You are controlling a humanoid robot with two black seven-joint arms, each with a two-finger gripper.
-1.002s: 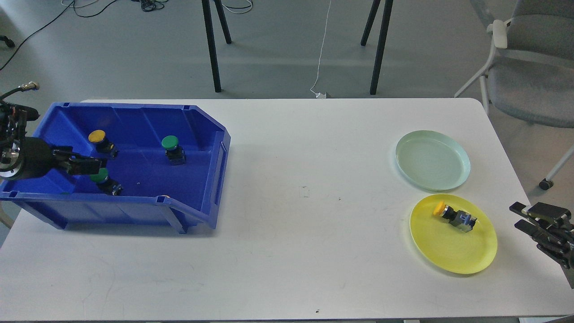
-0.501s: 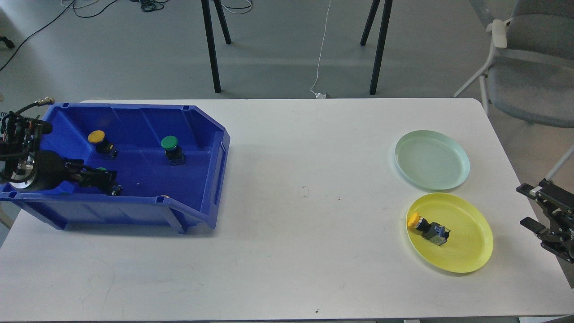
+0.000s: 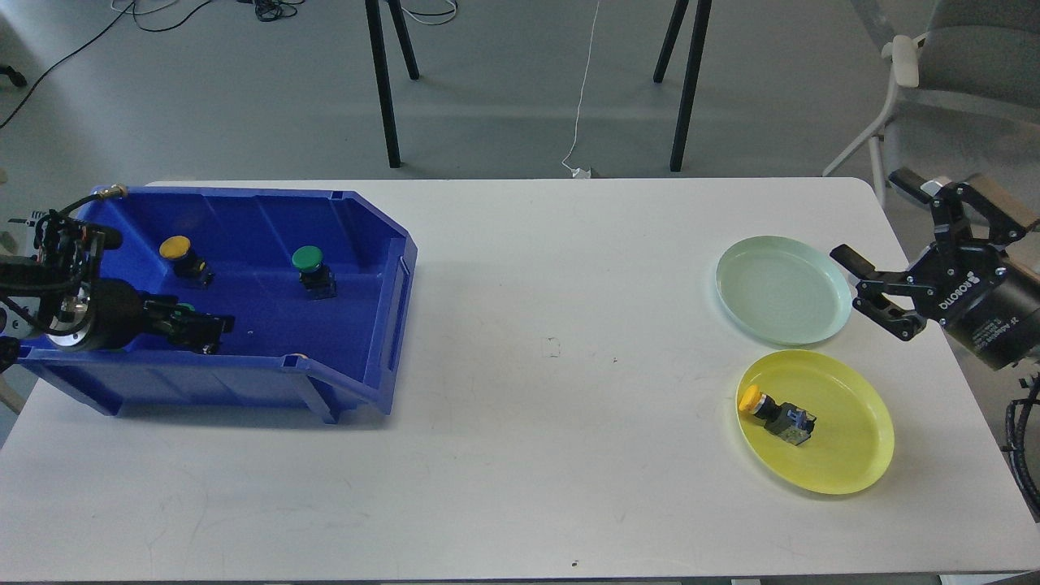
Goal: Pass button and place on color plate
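Note:
A blue bin (image 3: 390, 268) at the left holds a yellow-capped button (image 3: 182, 255) and a green-capped button (image 3: 312, 270). My left gripper (image 3: 199, 329) reaches into the bin's near-left corner, over a second green button (image 3: 185, 307) that shows only as a sliver. I cannot see its grip. A yellow plate (image 3: 849, 455) at the right holds a yellow-capped button (image 3: 776, 412) lying on its side. A pale green plate (image 3: 784, 288) behind it holds nothing. My right gripper (image 3: 869, 215) is open and empty, just right of the green plate.
The white table (image 3: 552, 406) ends close behind the right plates. A grey chair (image 3: 967, 122) stands past the far right corner. Black stand legs (image 3: 382, 81) are on the floor behind the table.
My right gripper has come up from the table's lower right edge to beside the green plate. My left gripper has sunk deeper over the near green button. The yellow plate and its button shifted slightly left.

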